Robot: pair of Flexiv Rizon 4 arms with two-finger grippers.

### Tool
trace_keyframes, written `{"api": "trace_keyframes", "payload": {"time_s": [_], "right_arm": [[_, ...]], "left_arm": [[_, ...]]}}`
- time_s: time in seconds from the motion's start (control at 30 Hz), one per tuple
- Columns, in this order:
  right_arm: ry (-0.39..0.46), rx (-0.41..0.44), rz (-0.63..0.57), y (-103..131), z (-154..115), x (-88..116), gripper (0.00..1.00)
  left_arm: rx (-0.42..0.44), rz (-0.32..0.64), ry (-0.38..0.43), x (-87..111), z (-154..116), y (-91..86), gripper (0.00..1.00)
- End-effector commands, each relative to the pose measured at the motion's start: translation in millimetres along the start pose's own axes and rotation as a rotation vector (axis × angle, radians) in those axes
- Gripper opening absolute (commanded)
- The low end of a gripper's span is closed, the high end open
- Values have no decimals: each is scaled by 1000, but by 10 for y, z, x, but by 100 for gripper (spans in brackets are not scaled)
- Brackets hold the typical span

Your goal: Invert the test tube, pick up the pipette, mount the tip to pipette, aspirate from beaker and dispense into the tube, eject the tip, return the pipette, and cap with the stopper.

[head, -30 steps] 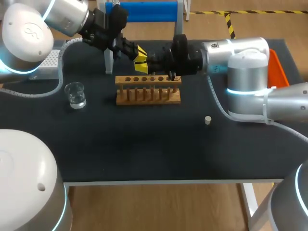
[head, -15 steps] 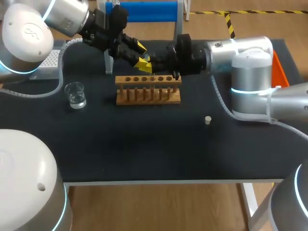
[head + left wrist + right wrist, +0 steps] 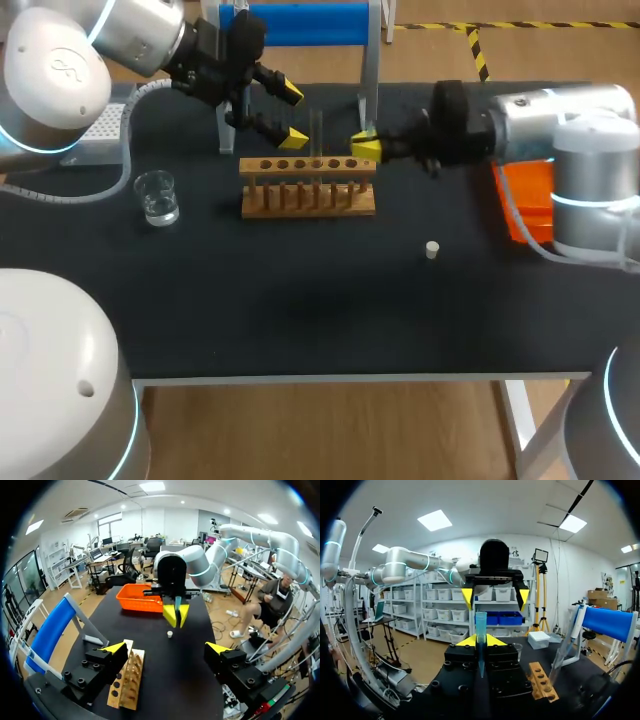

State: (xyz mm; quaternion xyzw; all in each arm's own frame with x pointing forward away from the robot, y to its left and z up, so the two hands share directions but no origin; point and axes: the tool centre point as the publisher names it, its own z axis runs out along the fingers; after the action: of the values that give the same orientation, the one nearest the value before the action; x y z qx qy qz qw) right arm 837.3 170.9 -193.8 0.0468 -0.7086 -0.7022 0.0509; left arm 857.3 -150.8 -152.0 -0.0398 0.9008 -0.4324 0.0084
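Note:
My right gripper (image 3: 365,147) is shut on the blue pipette tip (image 3: 481,625) and holds it upright above the right end of the wooden rack (image 3: 308,187). In the left wrist view the pipette tip sticks up above the right gripper's (image 3: 175,616) yellow tips. My left gripper (image 3: 293,114) is wide open and empty, a short way left of the pipette tip and facing it. The glass beaker (image 3: 157,197) stands left of the rack. The small white stopper (image 3: 432,250) lies on the mat to the rack's right. I cannot make out the pipette.
A blue-topped stand (image 3: 300,22) on metal legs rises behind the rack. The white tip box (image 3: 105,125) sits at the far left under my left arm. An orange tray (image 3: 525,195) lies at the right edge, under my right arm.
The two grippers were together over the rack. The left one has opened wide and let go of the blue pipette tip. The right arm has drawn back to the right with the pipette tip.

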Motion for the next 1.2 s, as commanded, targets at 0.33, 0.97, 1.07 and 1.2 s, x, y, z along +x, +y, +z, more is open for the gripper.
{"api": "trace_keyframes", "payload": {"time_s": [0.33,0.97,1.07,1.2], "right_arm": [[-50,-23,-11,-25,-965,265,0],[-77,-10,42,-247,-1359,450,0],[-69,-2,40,-250,-1366,475,0],[-69,-2,40,-250,-1366,475,0]], "left_arm": [[-4,-1,2,2,-13,-4,100],[-4,-1,2,2,-13,-4,100],[-4,-1,2,2,-13,-4,100],[-4,-1,2,2,-13,-4,100]]}}
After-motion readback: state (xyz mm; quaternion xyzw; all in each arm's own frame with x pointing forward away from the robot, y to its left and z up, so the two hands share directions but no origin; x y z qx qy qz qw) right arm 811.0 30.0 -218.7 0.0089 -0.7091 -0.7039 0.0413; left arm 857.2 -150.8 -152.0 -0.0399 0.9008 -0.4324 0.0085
